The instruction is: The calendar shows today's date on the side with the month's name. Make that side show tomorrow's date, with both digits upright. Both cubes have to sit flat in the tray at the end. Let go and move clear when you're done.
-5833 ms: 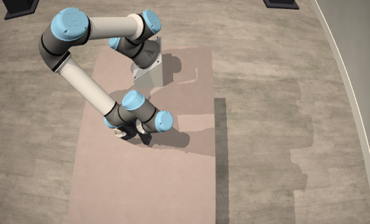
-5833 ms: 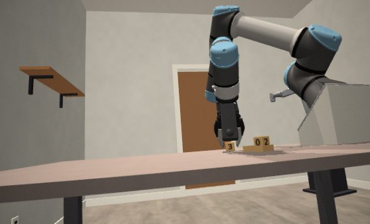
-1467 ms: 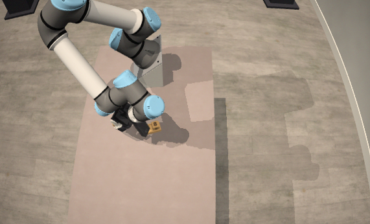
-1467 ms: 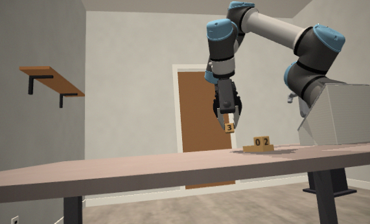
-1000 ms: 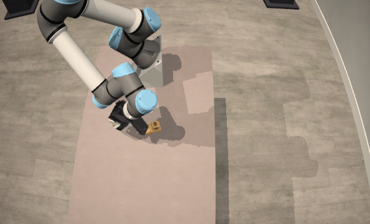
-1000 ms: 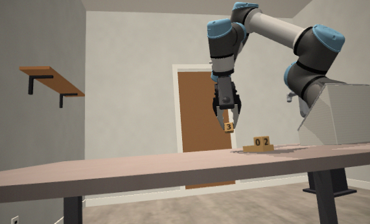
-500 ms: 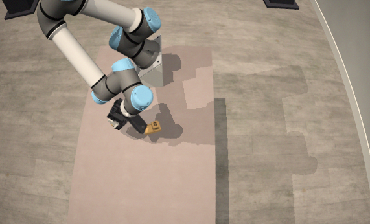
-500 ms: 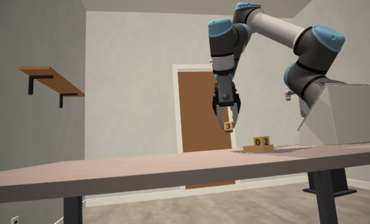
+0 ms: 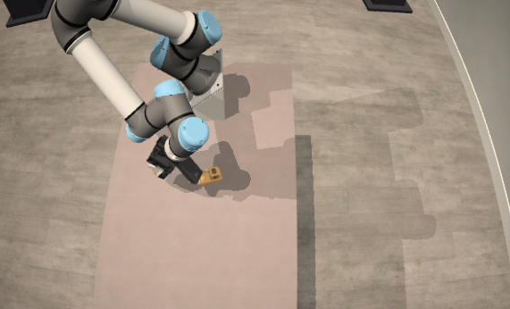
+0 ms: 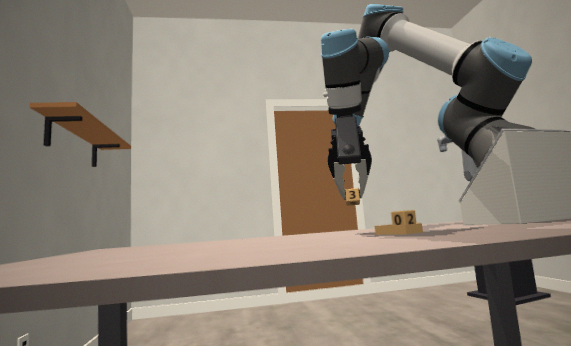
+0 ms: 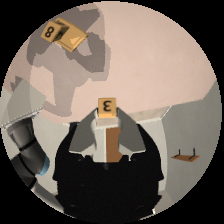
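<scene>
Gripper (image 10: 351, 191) holds a wooden cube (image 10: 352, 195) marked "3" in mid-air, centre frame.

The jaws are closed narrowly on that cube above the pinkish table (image 10: 228, 260). Lower right, the wooden tray (image 10: 385, 230) sits on the table showing "0" and "2"; from above its cube top reads "8". A brown door (image 10: 303, 170) stands behind, a wooden shelf (image 10: 78, 122) upper left.

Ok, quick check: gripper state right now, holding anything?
Gripper: closed on a small number cube showing a 3, held in the air above the table, away from the calendar tray.
</scene>
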Robot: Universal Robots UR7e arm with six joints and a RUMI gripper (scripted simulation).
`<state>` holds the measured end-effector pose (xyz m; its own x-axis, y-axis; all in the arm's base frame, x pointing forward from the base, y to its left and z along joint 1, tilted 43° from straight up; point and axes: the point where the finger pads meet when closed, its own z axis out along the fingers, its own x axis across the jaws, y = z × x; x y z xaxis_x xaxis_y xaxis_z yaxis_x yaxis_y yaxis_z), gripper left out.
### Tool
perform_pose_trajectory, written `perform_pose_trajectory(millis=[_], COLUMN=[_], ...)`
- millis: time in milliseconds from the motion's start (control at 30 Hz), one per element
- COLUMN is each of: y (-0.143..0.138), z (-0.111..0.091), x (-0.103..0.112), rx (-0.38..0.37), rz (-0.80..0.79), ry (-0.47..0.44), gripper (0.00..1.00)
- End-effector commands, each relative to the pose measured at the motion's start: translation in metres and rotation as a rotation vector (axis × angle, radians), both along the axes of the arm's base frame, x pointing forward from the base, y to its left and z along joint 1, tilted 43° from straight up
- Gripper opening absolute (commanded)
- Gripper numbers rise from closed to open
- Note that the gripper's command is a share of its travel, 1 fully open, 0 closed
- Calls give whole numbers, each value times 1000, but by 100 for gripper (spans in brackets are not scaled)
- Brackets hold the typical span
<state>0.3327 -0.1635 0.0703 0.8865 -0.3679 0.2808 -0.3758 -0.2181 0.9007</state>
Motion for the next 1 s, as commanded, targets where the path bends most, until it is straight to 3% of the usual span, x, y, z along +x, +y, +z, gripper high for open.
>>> perform_pose_trajectory(millis=[0, 467, 967], y=[0, -1, -1], z=[0, -1, 2], x=[-1, -4, 0], rx=[12, 144, 218], rz=[0, 25, 73], ry=[-4, -53, -92], gripper=[11, 11, 11])
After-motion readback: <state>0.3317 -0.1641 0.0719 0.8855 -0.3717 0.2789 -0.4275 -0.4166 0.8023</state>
